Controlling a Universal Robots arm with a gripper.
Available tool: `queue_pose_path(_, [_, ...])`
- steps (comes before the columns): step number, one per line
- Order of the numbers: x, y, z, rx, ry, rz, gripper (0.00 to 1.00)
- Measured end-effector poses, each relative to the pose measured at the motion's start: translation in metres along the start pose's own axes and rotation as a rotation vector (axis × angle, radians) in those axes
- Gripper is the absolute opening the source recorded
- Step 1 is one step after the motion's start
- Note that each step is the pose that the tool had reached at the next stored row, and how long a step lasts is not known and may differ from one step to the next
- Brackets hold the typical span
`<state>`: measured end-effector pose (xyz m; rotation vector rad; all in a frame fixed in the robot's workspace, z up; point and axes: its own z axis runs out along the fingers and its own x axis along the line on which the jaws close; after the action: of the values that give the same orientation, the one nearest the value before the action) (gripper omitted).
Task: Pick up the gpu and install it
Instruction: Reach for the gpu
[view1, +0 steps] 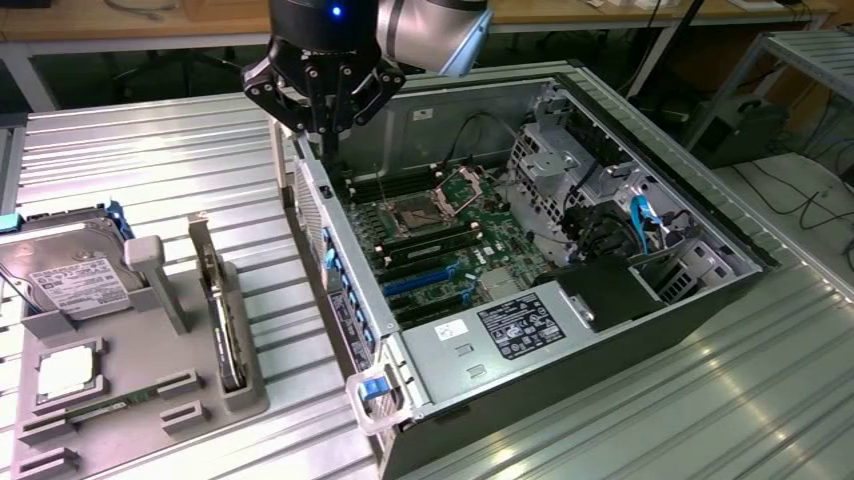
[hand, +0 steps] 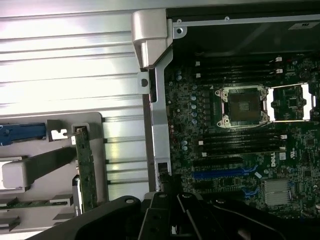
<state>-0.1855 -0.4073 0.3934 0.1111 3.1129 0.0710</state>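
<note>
above gpu (view1: 218, 310): free | flanks: holder post (view1: 155, 280), case wall (view1: 315, 215)

Gpu (view1: 218, 310) edge-on; its faces apparently hidden.

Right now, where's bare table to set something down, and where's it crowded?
Bare table spreads at the exterior view's upper left, above the tray and beside the case. Another patch borders the case at lower right. The strip between tray and case is narrow. The tray is crowded with hard drive and gpu; the gripper hangs over the case wall.
</note>
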Motion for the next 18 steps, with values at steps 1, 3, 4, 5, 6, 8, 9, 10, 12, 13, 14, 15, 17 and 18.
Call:
queue_pose_path(1, [0.0,0.0,0.0,-0.0001,-0.0001,0.0,0.11])
queue_pose_path(3, [0.0,-0.0001,0.0,-0.0001,-0.0001,0.0,0.11])
queue_pose_path(4, [0.0003,-0.0002,0.0,-0.0001,-0.0001,0.0,0.11])
queue_pose_path(5, [0.0018,-0.0003,0.0,0.0,0.0,0.0,0.11])
queue_pose_path(6, [0.003,-0.0003,0.0,0.0,-0.0001,0.0,0.11])
queue_pose_path(8, [0.0044,-0.0004,0.0001,-0.0002,-0.0002,0.0,0.11])
queue_pose_path(9, [0.0048,-0.0004,0.0002,-0.0002,-0.0002,0.0,0.11])
queue_pose_path(10, [0.0052,-0.0004,0.0001,0.0,-0.0001,0.0,0.11])
queue_pose_path(12, [0.006,-0.0006,0.0003,0.0,-0.0001,0.0,0.11])
queue_pose_path(13, [0.0065,-0.0006,0.0004,-0.0001,-0.0001,-0.001,0.11])
queue_pose_path(14, [0.0066,-0.001,0.0004,0.0,0.0,-0.002,0.11])
queue_pose_path(15, [0.0066,-0.0017,0.0005,0.0,0.0001,-0.003,0.11])
queue_pose_path(17, [0.0069,-0.006,0.0006,-0.0002,-0.0001,-0.003,0.11])
queue_pose_path(18, [0.0068,-0.0099,0.0005,-0.0005,-0.0002,-0.003,0.11])
